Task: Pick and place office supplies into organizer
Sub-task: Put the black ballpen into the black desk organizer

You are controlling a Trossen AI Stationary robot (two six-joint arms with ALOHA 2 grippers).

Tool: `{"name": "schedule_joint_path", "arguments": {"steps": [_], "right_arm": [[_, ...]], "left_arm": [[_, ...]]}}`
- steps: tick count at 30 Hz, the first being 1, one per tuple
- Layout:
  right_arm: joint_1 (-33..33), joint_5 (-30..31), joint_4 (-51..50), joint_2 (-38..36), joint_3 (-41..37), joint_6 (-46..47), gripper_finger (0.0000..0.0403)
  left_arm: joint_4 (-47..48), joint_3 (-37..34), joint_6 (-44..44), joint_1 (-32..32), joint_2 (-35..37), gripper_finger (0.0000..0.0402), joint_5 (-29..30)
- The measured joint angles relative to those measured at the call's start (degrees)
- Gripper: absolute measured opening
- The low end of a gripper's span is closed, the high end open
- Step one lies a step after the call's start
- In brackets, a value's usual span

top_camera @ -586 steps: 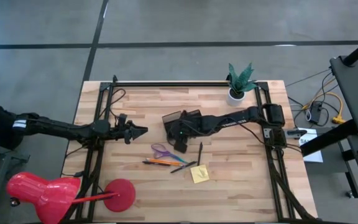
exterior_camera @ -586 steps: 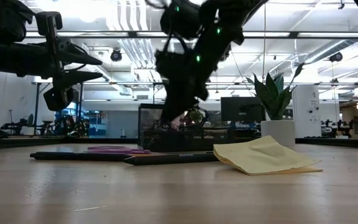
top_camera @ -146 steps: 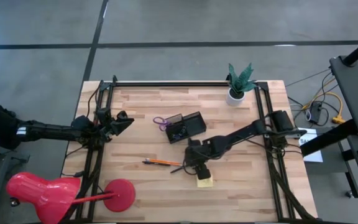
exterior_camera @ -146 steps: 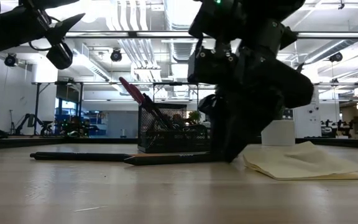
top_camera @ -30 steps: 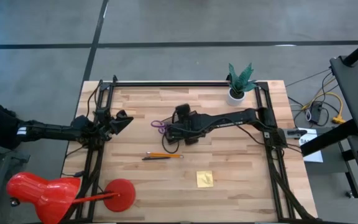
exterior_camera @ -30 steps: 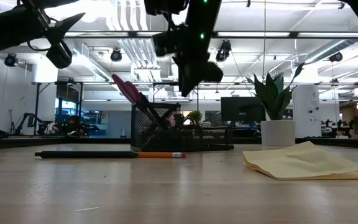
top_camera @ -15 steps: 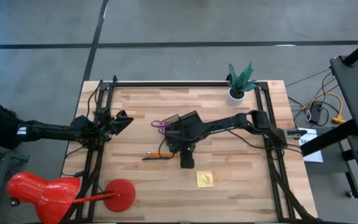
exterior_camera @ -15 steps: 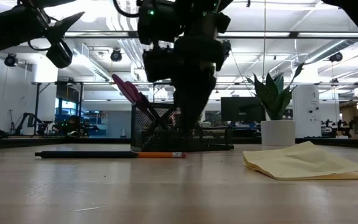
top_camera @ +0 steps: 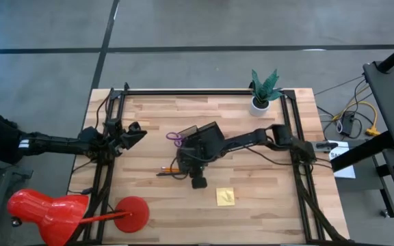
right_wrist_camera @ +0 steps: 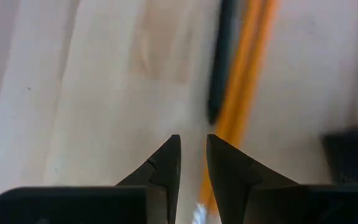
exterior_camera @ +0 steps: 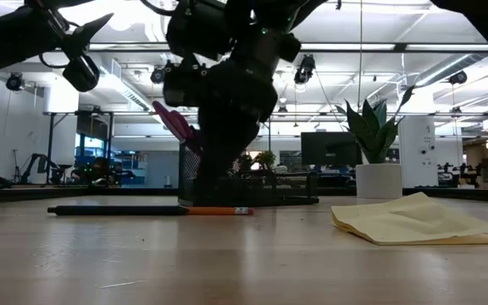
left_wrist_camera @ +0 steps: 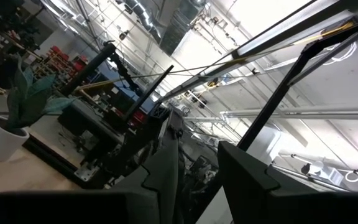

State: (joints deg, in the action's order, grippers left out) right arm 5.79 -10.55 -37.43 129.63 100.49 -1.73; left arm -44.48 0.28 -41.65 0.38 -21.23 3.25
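Observation:
The orange pencil [top_camera: 173, 168] [right_wrist_camera: 253, 93] and a black pen [top_camera: 163, 174] [right_wrist_camera: 221, 62] lie side by side on the table, near of the black organizer [top_camera: 207, 134]. Purple-handled scissors [top_camera: 175, 137] stick up out of the organizer's left end, handles leaning out [exterior_camera: 172, 123]. The yellow sticky-note pad [top_camera: 225, 197] lies flat toward the near edge. My right gripper [right_wrist_camera: 192, 144] points down over the table right beside the pencil, slightly open and empty. My left gripper [top_camera: 139, 131] waits open in the air at the left.
A white pot with a green plant [top_camera: 262, 92] stands at the far right corner. A red lamp [top_camera: 53, 212] sits at the near left edge. Black frame rails [top_camera: 101, 171] run along both sides. Bare wood lies left of the pencil and around the sticky pad.
My right gripper has moved from above the organizer toward the near edge and slightly left, coming down over the pencil and pen. The scissors have gone from the table into the organizer, and the pencil, pen and sticky pad have shifted a little.

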Motion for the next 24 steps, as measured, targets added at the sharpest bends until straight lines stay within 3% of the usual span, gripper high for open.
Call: {"name": "schedule_joint_path", "arguments": {"steps": [24], "right_arm": [[0.3, 3.1, 6.5, 2.5, 0.0, 0.4, 0.0076]], "left_arm": [[0.0, 0.0, -0.1, 0.0, 0.0, 0.0099, 0.0]]}}
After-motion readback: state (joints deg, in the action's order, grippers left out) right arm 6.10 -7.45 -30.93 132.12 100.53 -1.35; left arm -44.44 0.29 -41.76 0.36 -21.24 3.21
